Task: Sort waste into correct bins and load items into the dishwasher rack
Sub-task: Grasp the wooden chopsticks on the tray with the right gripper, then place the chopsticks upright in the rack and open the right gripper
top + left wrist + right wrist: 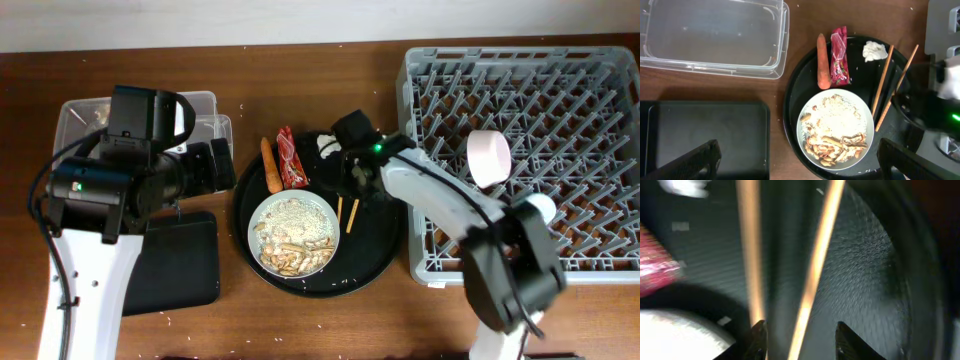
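The right hand [802, 342] is open, one chopstick [816, 265] between its fingers; the left hand [800, 164] is wide open, the food plate [837, 117] below it.

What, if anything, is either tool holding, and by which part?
Nothing. The right tool is open astride one chopstick, not gripping it; the left tool is open and empty.

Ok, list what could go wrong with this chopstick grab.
1. The right gripper is open astride one of the chopsticks; the other lies right by one fingertip, so closing may take only one.
2. The sticks lie flat on the round black tray and could slip out.
3. The food-filled plate-bowl sits close by; a nudge might spill scraps.
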Robot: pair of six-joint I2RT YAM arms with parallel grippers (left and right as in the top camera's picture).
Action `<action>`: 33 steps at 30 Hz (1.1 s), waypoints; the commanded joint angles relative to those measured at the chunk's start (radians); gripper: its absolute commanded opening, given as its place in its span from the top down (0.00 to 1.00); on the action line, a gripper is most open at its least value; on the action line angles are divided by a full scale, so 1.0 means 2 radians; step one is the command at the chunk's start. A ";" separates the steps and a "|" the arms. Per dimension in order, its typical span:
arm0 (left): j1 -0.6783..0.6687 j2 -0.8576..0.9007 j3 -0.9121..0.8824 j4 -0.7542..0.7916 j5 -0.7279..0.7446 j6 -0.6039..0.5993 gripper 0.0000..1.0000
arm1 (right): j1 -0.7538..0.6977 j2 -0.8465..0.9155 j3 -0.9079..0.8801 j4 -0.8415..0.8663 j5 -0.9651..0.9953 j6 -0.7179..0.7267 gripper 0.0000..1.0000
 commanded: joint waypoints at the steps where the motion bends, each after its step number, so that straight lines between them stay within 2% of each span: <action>1: 0.001 -0.002 0.006 0.000 0.002 -0.002 0.01 | -0.033 0.054 -0.001 0.017 -0.038 0.033 0.64; 3: 0.001 -0.002 0.006 0.000 0.002 -0.002 0.01 | -0.041 0.061 -0.001 0.024 -0.054 0.031 0.68; 4: 0.001 -0.002 0.006 0.000 0.002 -0.002 0.01 | -0.041 0.061 -0.001 0.021 -0.058 0.031 0.93; 5: 0.001 -0.002 0.006 0.000 0.002 -0.002 0.01 | -0.042 0.056 0.001 0.017 -0.061 0.026 0.96; 7: 0.001 -0.002 0.006 0.000 0.002 -0.002 0.01 | -0.042 0.022 0.016 0.007 -0.059 -0.027 0.96; 9: 0.001 -0.002 0.006 0.000 0.002 -0.002 0.01 | -0.048 -0.049 0.039 -0.019 -0.042 -0.063 0.96; 12: 0.001 -0.002 0.006 0.000 0.002 -0.002 0.01 | -0.108 -0.125 0.040 -0.024 -0.038 -0.176 0.96; 15: 0.001 -0.002 0.006 0.000 0.002 -0.002 0.01 | -0.192 -0.098 0.039 -0.063 -0.057 -0.291 0.96; 16: 0.001 -0.002 0.006 0.000 0.002 -0.002 0.01 | -0.193 -0.081 0.038 -0.071 -0.039 -0.300 0.96; 17: 0.001 -0.002 0.006 0.000 0.002 -0.002 0.01 | -0.193 -0.068 0.038 -0.073 -0.041 -0.300 0.95; 18: 0.001 -0.002 0.006 0.000 0.002 -0.002 0.01 | -0.191 -0.066 0.039 -0.072 -0.061 -0.300 0.59; 20: 0.001 -0.002 0.006 0.000 0.002 -0.002 0.01 | -0.174 -0.093 0.043 -0.076 -0.094 -0.273 0.49; 22: 0.001 -0.002 0.006 0.000 0.002 -0.002 0.01 | -0.106 -0.116 0.043 -0.062 -0.117 -0.212 0.45; 25: 0.001 -0.002 0.006 0.000 0.002 -0.002 0.01 | 0.000 -0.052 0.042 -0.001 -0.007 -0.070 0.46; 29: 0.001 -0.002 0.006 0.000 0.002 -0.002 0.01 | 0.013 0.058 0.042 0.070 -0.003 -0.016 0.46; 30: 0.001 -0.002 0.006 0.000 0.002 -0.002 0.01 | 0.010 0.073 0.042 0.085 -0.008 -0.016 0.50; 31: 0.001 -0.002 0.006 0.000 0.002 -0.002 0.01 | 0.009 0.078 0.042 0.088 -0.008 -0.016 0.59; 32: 0.001 -0.002 0.006 0.000 0.002 -0.002 0.01 | 0.009 0.078 0.042 0.089 -0.007 -0.017 0.70; 33: 0.001 -0.002 0.006 0.000 0.002 -0.002 0.01 | 0.009 0.078 0.042 0.088 -0.004 -0.017 0.85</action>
